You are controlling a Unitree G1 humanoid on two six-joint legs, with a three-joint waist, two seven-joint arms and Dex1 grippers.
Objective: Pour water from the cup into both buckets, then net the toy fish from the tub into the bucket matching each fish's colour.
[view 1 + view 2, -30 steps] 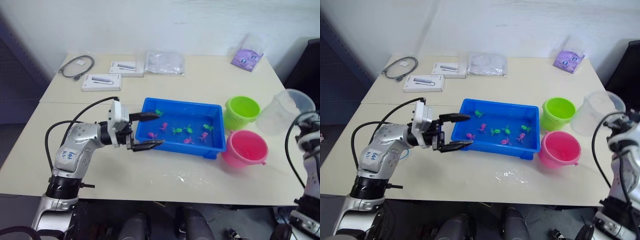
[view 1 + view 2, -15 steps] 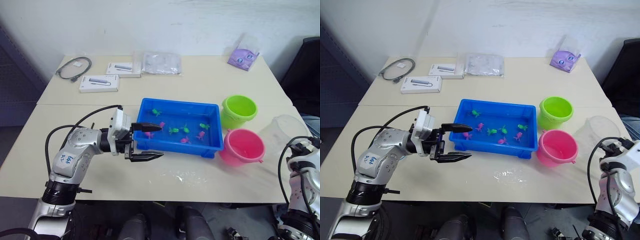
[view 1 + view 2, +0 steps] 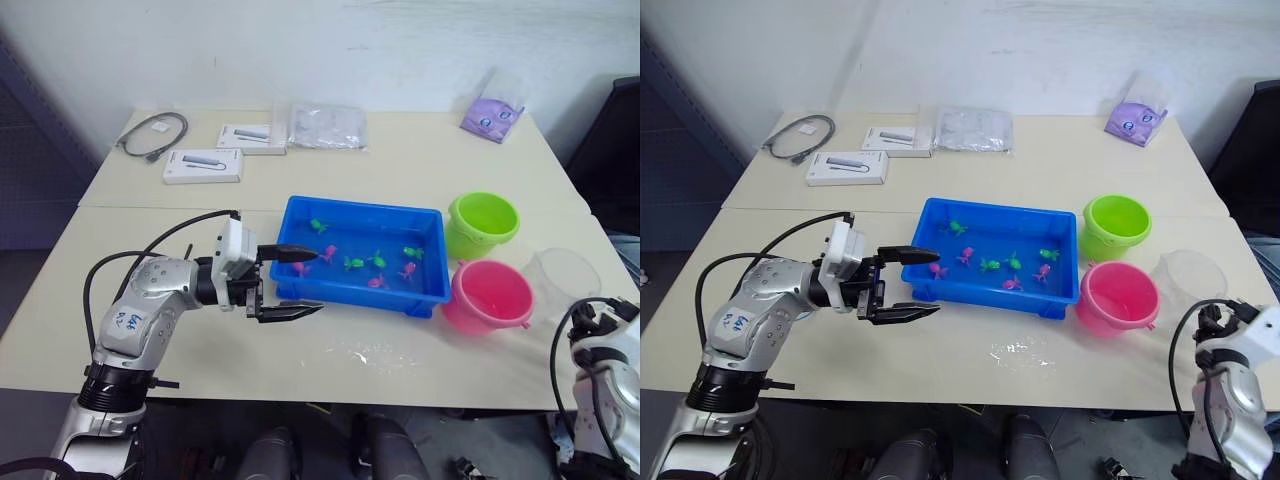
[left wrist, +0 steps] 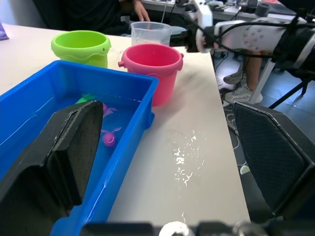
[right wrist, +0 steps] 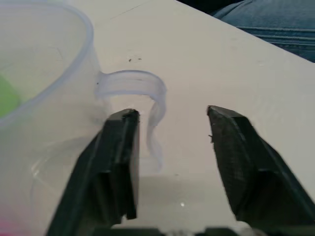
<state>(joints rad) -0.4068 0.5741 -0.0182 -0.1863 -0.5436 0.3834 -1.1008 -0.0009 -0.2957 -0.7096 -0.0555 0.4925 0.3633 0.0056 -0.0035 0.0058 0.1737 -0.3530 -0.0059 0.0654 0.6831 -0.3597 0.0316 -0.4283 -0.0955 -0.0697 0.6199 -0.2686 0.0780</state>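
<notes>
- Both buckets, green (image 3: pixel 484 221) and pink (image 3: pixel 489 296), looked empty; cup (image 3: pixel 563 275) sat on desk (image 3: pixel 400 160).
- Right jaws (image 5: pixel 170 142) gaped around its handle.
- Left jaws (image 3: pixel 297 282) gaped empty beside tub (image 3: pixel 364 294); netting seemed next.

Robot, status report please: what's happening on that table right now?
Left gripper open beside tub. Right gripper open around cup handle, cup on table. Fish in tub.

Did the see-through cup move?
Yes. The cup came down from beside the green bucket and now stands on the table, right of the pink bucket.
</notes>
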